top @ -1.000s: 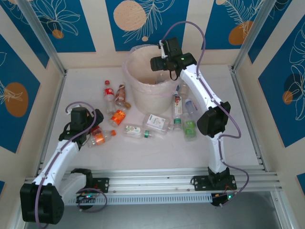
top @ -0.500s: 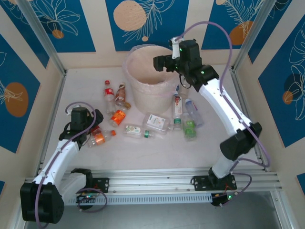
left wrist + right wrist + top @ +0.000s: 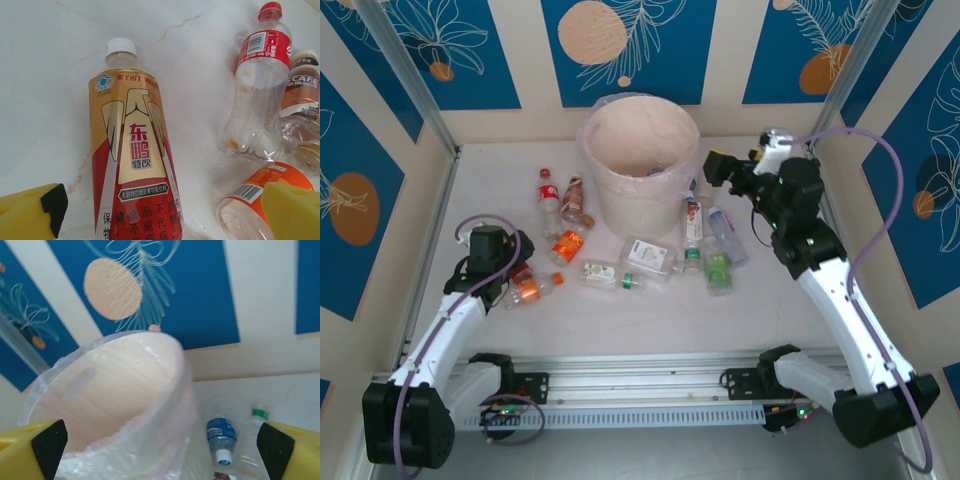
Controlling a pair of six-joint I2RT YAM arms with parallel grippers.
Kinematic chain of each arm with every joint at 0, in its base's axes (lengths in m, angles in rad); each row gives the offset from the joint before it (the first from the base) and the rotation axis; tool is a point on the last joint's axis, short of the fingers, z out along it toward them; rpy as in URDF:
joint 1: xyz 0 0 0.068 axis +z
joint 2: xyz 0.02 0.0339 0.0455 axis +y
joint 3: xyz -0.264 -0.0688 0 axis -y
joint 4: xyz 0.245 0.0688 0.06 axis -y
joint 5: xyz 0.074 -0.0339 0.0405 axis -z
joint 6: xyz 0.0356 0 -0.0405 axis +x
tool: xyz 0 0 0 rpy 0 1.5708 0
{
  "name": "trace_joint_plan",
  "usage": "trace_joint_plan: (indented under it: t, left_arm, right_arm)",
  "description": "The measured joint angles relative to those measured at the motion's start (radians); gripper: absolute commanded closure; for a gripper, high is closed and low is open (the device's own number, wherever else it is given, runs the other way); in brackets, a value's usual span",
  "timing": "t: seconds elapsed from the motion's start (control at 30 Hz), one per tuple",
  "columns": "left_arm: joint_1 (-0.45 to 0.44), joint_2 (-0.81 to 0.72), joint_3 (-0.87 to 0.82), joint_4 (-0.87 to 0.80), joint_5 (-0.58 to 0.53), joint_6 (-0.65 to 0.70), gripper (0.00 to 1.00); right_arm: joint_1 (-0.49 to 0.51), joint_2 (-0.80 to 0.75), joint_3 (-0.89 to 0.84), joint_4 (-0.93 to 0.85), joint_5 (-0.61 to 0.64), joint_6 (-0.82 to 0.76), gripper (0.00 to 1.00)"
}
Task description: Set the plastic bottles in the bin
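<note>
The bin [image 3: 642,205] stands at the back centre, pale cream with a thin liner [image 3: 165,440] over its rim. Plastic bottles lie around it: a red-labelled one [image 3: 549,202], a brown one [image 3: 574,200] and an orange one [image 3: 567,244] on its left, and several [image 3: 718,268] on its right. My left gripper [image 3: 516,274] is open and low over the table. A gold-and-red bottle with a white cap [image 3: 131,165] lies between its yellow fingers [image 3: 30,215], untouched. My right gripper [image 3: 718,168] hangs open and empty to the right of the bin, facing its rim [image 3: 125,380].
A wide clear bottle [image 3: 650,258] and a smaller one [image 3: 600,272] lie in front of the bin. Bottles with a blue label [image 3: 221,432] and a green cap [image 3: 256,440] lie by its right side. Walls and metal posts [image 3: 415,85] enclose the table.
My right gripper was over the bin, has opened, and has swung away to the right of the bin. The left arm has not moved.
</note>
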Motion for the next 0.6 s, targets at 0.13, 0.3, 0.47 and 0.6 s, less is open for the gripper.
trace_joint_plan:
  t: [0.13, 0.3, 0.47, 0.6]
  left_arm:
    - [0.0, -0.001, 0.013, -0.025, 0.009, 0.005, 0.0]
    - [0.0, -0.001, 0.051, -0.052, 0.019, 0.012, 0.0]
    - [0.001, 0.003, 0.08, -0.096, 0.037, 0.032, 0.0]
    - [0.001, 0.035, 0.124, -0.157, 0.041, 0.042, 0.0]
  right_arm:
    - [-0.076, -0.089, -0.149, 0.0, 0.017, 0.073, 0.0]
    - [-0.143, -0.126, -0.31, 0.002, 0.038, 0.13, 0.01]
    - [-0.174, -0.124, -0.399, 0.03, 0.043, 0.159, 0.0]
    - [-0.188, -0.118, -0.42, 0.084, 0.043, 0.181, 0.0]
